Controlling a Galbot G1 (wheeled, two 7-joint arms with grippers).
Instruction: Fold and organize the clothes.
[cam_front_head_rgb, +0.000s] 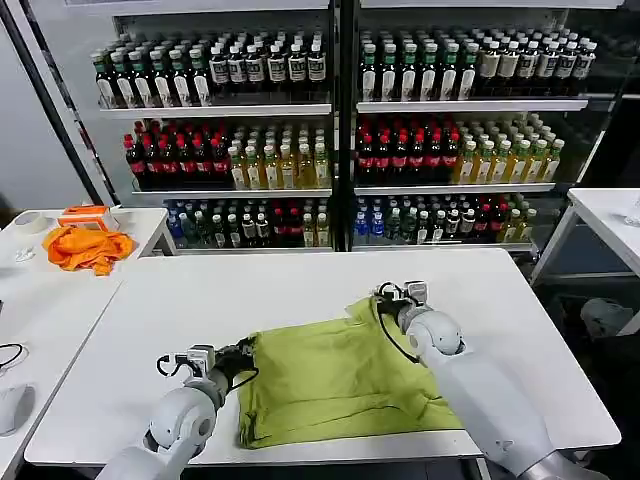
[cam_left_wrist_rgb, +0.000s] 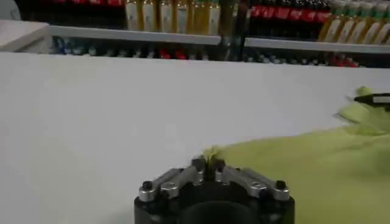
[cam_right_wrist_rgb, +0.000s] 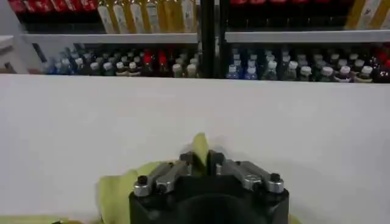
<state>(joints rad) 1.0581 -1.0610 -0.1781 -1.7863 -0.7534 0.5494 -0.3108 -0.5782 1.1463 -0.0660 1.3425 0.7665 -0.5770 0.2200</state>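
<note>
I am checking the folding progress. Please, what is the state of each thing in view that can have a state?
T-shirt: partly folded, flat on the white table, pinched at two edges.
Left gripper: shut on the T-shirt's left edge.
Right gripper: shut on the T-shirt's far edge.
Orange cloth: crumpled on the side table, untouched.

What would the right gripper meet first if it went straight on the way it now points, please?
Shut on a fold of the lime-green T-shirt, the right gripper points down across the bare white table toward the drinks shelves. The tabletop ahead looks free; likely its surface just ahead comes first, though depth is unclear.
</note>
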